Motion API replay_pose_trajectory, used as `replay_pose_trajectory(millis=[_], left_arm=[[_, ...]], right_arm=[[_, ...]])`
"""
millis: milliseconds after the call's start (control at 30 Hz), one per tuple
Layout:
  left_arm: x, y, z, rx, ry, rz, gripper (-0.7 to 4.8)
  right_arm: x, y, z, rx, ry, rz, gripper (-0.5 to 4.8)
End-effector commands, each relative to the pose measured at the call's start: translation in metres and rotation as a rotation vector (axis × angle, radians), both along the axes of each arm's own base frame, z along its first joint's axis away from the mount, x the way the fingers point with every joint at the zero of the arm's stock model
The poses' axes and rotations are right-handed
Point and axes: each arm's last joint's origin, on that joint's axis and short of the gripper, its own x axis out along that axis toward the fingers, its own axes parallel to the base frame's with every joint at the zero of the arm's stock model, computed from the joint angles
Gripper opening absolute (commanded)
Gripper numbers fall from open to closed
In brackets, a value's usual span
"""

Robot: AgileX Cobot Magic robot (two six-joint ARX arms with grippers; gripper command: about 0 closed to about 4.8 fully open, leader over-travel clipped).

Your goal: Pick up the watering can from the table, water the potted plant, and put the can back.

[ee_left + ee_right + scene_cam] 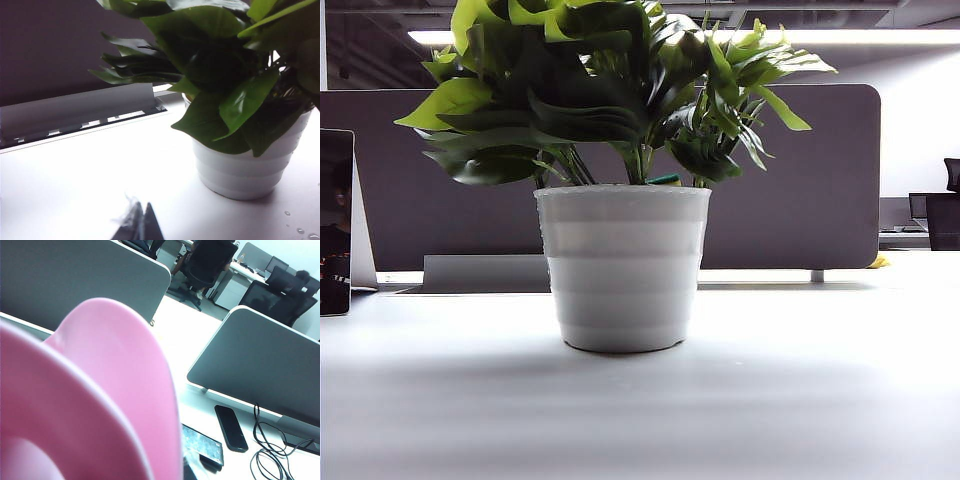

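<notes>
From my right wrist camera the pink watering can (90, 405) fills most of the frame, right up against the lens and blurred; the right gripper's own fingers aren't visible, so I can't tell whether it's clamped on the can or how wide it stands. Past the can's edge I see a black phone (231, 427), a second dark device (202, 446) partly hidden by the can, and a tangle of black cable (270, 455) on a desk. Left gripper (141, 225) shows only as dark fingertips pressed together, apparently closed, low over the table (75, 190), holding nothing, with the potted plant (240, 100) near it. Water drops (300, 231) lie beside the pot. In the exterior view the plant stands centred; no can there.
</notes>
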Motion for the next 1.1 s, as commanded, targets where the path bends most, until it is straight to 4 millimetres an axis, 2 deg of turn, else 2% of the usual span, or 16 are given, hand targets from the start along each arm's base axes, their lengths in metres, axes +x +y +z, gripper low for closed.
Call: replay_pose_trajectory(millis=[33, 266, 600, 799, 1099], left_arm=[[0.000, 0.000, 0.002, -0.004, -0.012, -0.002, -0.05], [0.000, 0.000, 0.002, -0.004, -0.013, 0.001, -0.05], [0.000, 0.000, 0.002, -0.004, -0.012, 0.002, -0.05], [0.000, 0.000, 0.002, -0.004, -0.012, 0.001, -0.05], [0.000, 0.000, 0.002, -0.004, -0.012, 0.001, -0.05]], right_arm=[[0.003, -0.001, 0.009, 0.037, -0.150, -0.019, -0.06], [0.026, -0.008, -0.013, 0.134, -0.209, -0.047, -0.06], [0.066, -0.032, -0.066, 0.322, -0.347, -0.127, -0.06], [0.093, -0.047, -0.113, 0.446, -0.406, -0.106, -0.06], [0.125, -0.059, -0.182, 0.521, -0.429, -0.064, -0.06]])
